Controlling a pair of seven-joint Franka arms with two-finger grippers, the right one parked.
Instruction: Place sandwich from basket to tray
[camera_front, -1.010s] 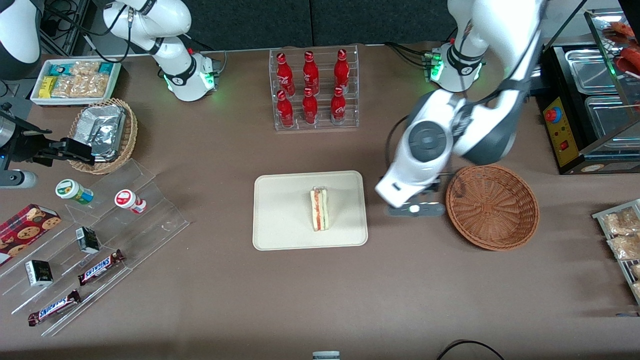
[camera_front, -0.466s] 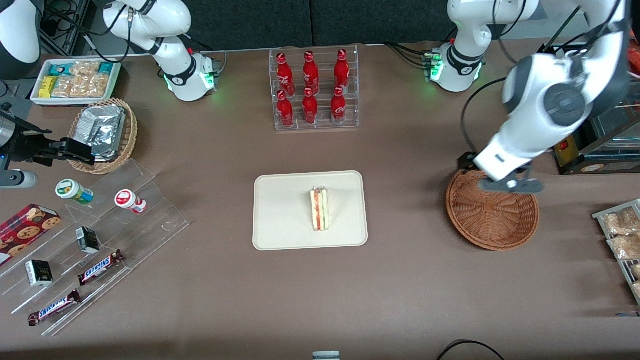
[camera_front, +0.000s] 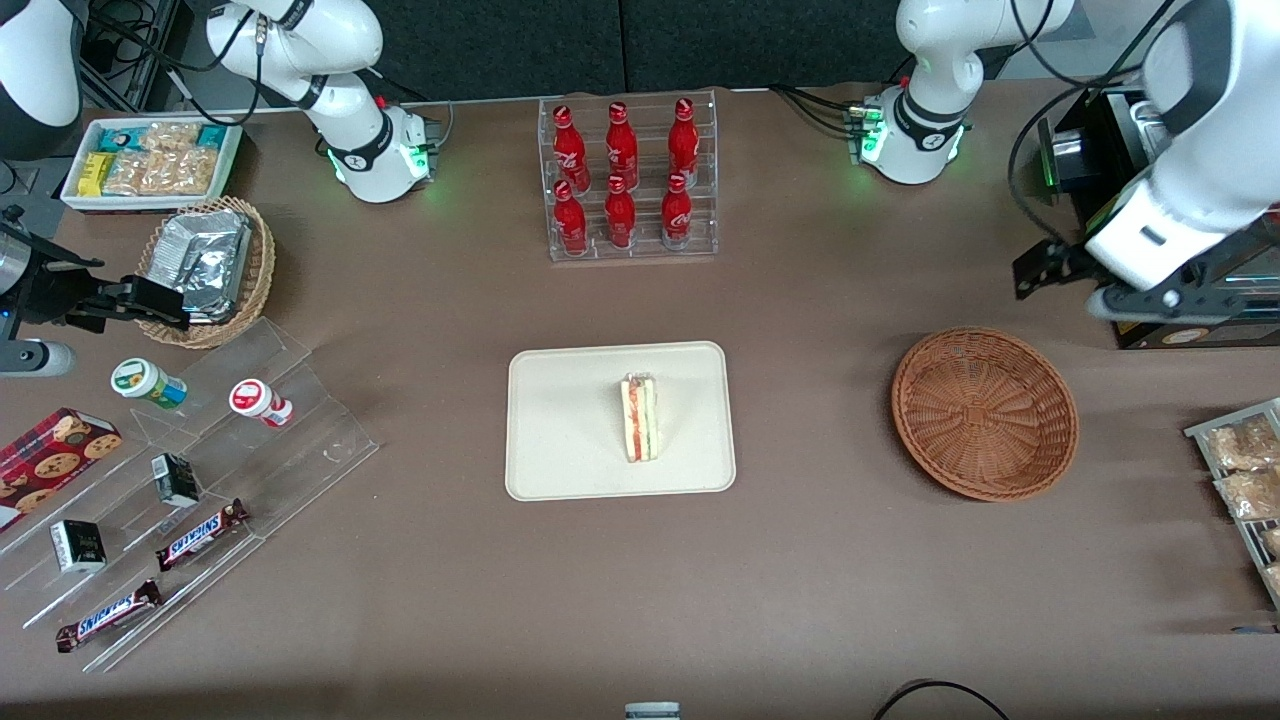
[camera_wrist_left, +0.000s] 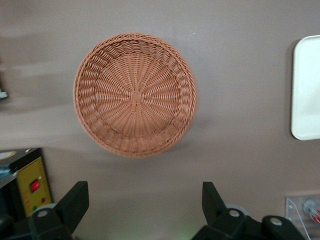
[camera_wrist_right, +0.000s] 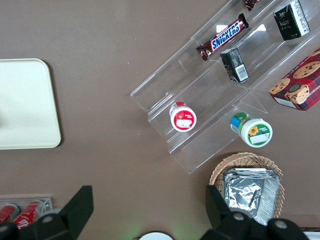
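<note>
The sandwich (camera_front: 640, 418) lies on the cream tray (camera_front: 560, 440) in the middle of the table, filling edge up. The reddish-brown wicker basket (camera_front: 985, 412) stands beside the tray toward the working arm's end, with nothing in it. The left wrist view shows the same empty basket (camera_wrist_left: 135, 95) and one rim of the tray (camera_wrist_left: 306, 87). My left gripper (camera_front: 1150, 300) hangs high, farther from the front camera than the basket and close to a black appliance. In the left wrist view the gripper (camera_wrist_left: 143, 200) is open, with only bare table between its dark fingers (camera_wrist_left: 75, 200).
A black appliance with metal pans (camera_front: 1180, 200) stands right by the raised arm. Snack packs (camera_front: 1240, 470) lie at the table's edge near the basket. A rack of red bottles (camera_front: 627, 178) stands farther back than the tray. An acrylic stand (camera_front: 190, 480) and a foil-pack basket (camera_front: 205, 268) sit toward the parked arm's end.
The left arm has swung away from beside the tray, passed over the basket, and risen toward the black appliance. The sandwich stays put on the tray.
</note>
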